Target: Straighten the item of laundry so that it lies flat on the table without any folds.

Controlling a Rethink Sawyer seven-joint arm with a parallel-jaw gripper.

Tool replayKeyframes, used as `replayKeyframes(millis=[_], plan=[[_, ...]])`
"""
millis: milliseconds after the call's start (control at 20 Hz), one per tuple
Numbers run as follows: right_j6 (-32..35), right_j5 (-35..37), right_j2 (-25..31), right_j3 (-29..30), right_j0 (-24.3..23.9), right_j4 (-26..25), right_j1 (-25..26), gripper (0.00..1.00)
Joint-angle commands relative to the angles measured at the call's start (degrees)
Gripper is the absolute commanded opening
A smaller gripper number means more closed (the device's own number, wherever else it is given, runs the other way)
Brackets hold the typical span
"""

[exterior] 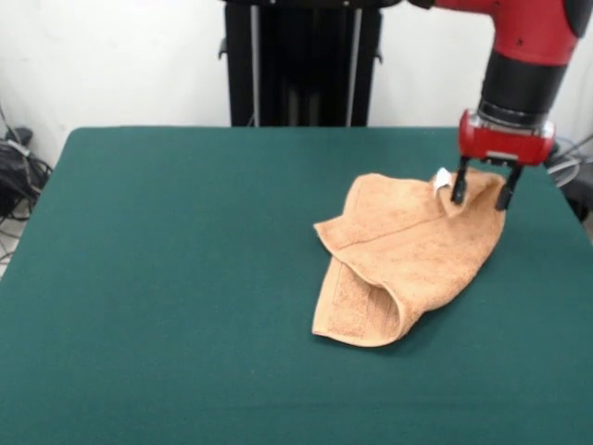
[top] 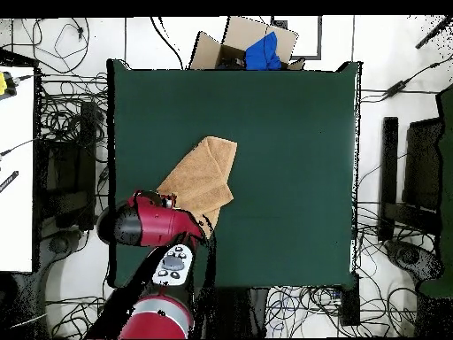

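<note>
The light orange-tan towel (exterior: 408, 255) lies folded over itself on the right half of the dark green table (exterior: 185, 278), with a rounded fold at its near end and a small white tag (exterior: 442, 180) at its far corner. My gripper (exterior: 482, 195) is open and straddles that far corner, its two black fingers (exterior: 458, 188) down at the towel's edge beside the tag. In the overhead view the towel (top: 202, 175) shows as a diagonal strip, and the red arm (top: 146, 223) covers its end near the robot, hiding the gripper.
The robot's black pedestal (exterior: 301, 60) stands behind the table's far edge. A cardboard box with a blue cloth (top: 257, 49) sits off the table's far side in the overhead view. Cables lie on the floor around the table. The towel's far corner lies some way in from the table's right edge.
</note>
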Motion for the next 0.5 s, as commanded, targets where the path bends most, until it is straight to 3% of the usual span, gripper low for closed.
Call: replayKeyframes(millis=[50,500], plan=[[18.03,-4.09,-0.43,4.40,2.06,4.67,1.98,1.00],[15.28,-5.92,4.72,6.44,-2.91,3.56,0.42,1.00]])
